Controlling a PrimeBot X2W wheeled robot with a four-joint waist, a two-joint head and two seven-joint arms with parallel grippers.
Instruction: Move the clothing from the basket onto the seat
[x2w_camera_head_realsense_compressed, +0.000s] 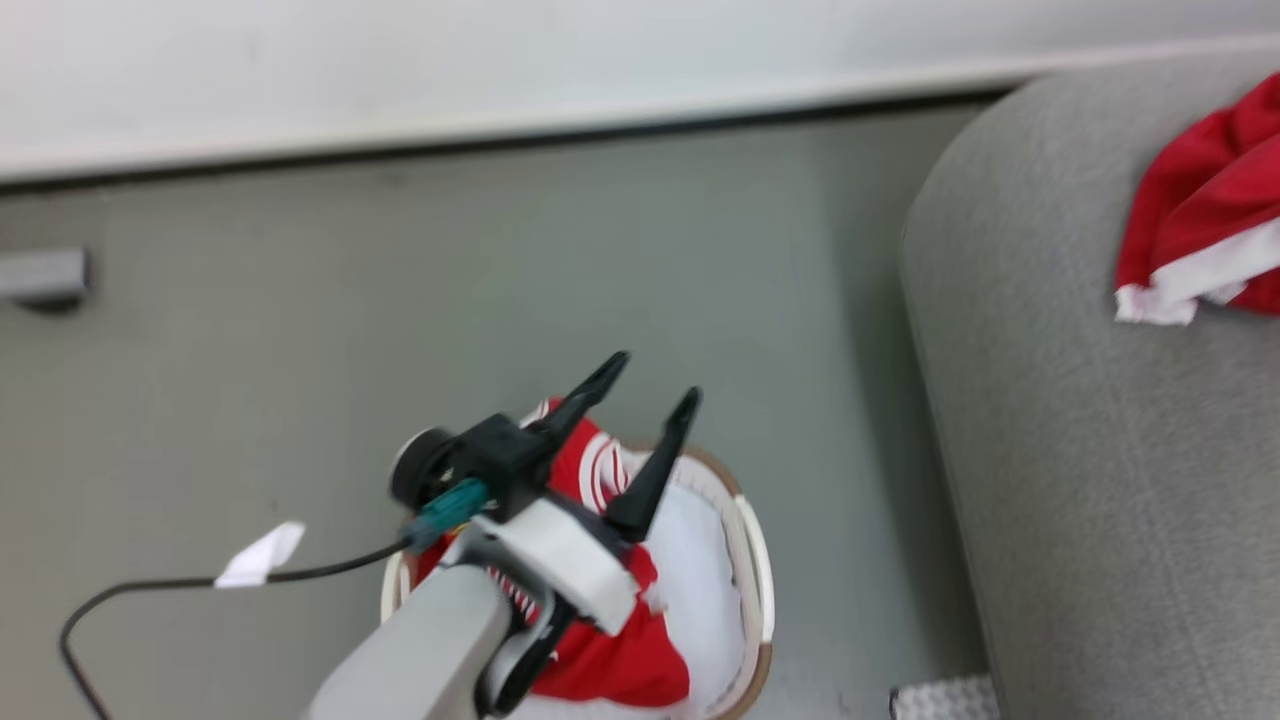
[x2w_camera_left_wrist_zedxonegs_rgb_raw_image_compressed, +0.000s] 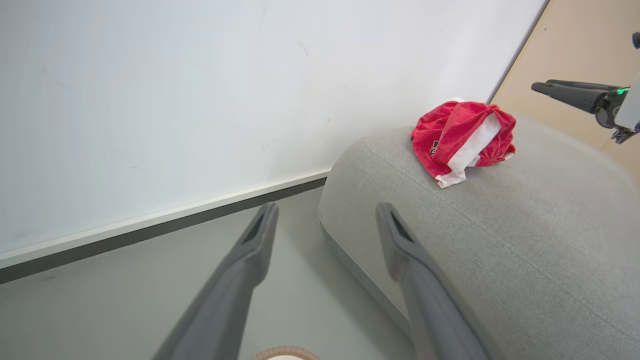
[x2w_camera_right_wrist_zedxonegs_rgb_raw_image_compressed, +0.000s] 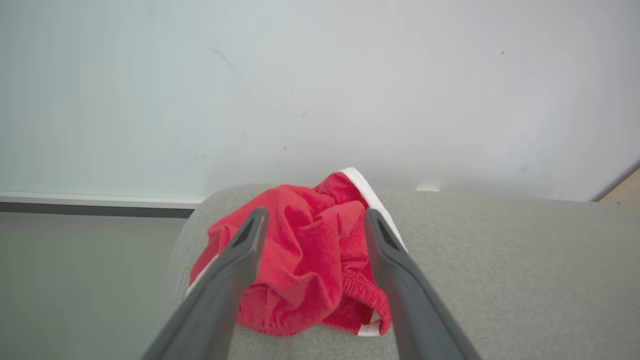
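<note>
The cream basket (x2w_camera_head_realsense_compressed: 762, 575) with a brown rim stands on the floor at the bottom centre, holding red clothing (x2w_camera_head_realsense_compressed: 612, 665) with white stripes over pale lining. My left gripper (x2w_camera_head_realsense_compressed: 655, 378) hovers above the basket, open and empty. In the left wrist view its fingers (x2w_camera_left_wrist_zedxonegs_rgb_raw_image_compressed: 260, 235) point toward the wall and the seat's corner, with a bit of the basket rim (x2w_camera_left_wrist_zedxonegs_rgb_raw_image_compressed: 286, 353) below. The grey seat (x2w_camera_head_realsense_compressed: 1060, 470) fills the right side. A crumpled red garment (x2w_camera_head_realsense_compressed: 1205, 215) with a white band lies on it. My right gripper (x2w_camera_right_wrist_zedxonegs_rgb_raw_image_compressed: 315, 217) is open and held back from that garment (x2w_camera_right_wrist_zedxonegs_rgb_raw_image_compressed: 305, 270), pointing toward it.
A black cable (x2w_camera_head_realsense_compressed: 140, 588) with a white tag (x2w_camera_head_realsense_compressed: 262, 553) trails over the grey floor at the left. A white wall with a dark baseboard (x2w_camera_head_realsense_compressed: 500, 135) runs behind. A small grey object (x2w_camera_head_realsense_compressed: 45, 275) sits by the wall. A wooden panel (x2w_camera_left_wrist_zedxonegs_rgb_raw_image_compressed: 580, 45) stands behind the seat.
</note>
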